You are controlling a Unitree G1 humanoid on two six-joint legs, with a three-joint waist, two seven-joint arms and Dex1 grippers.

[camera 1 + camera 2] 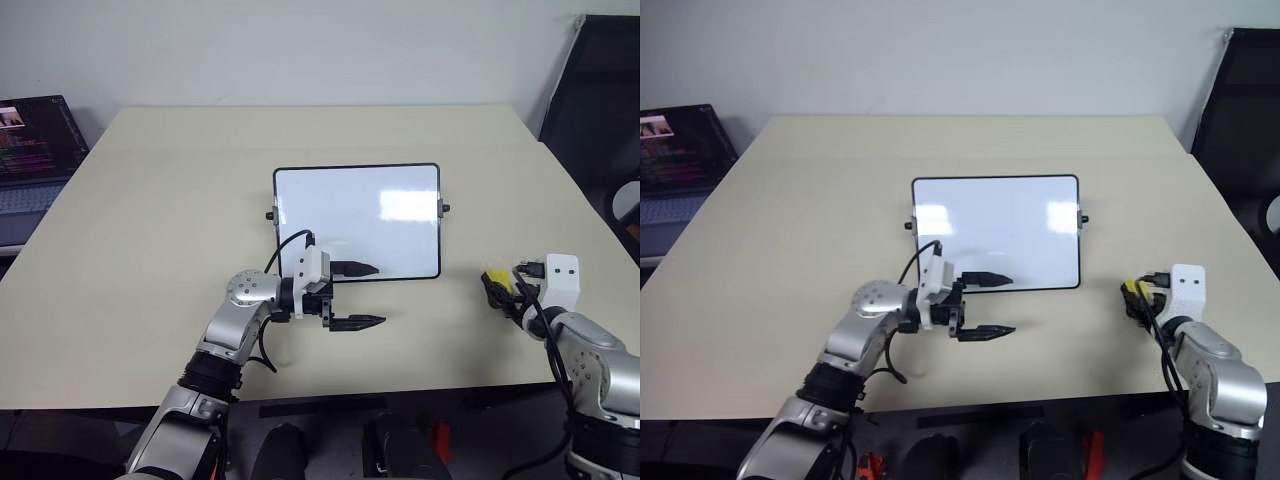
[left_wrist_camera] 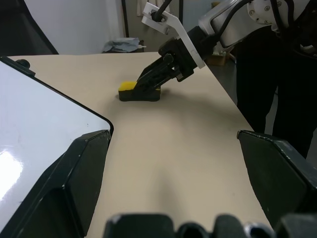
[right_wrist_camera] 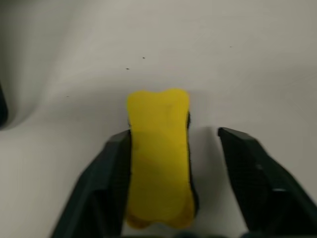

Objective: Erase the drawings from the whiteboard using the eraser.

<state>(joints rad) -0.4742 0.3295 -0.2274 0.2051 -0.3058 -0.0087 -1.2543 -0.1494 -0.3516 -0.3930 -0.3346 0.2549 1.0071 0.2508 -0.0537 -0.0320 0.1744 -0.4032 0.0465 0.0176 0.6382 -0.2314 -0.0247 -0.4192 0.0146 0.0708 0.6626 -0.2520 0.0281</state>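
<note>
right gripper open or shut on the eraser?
Open: right gripper straddles the eraser, a clear gap beside one finger; eraser sits on the table.

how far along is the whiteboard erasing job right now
Looks done: the whiteboard shows no marks that I can make out. The eraser rests on the table to the board's right, between the right gripper's open fingers, one finger touching it. The left gripper is open at the board's near edge. Probably only pulling away remains.
</note>
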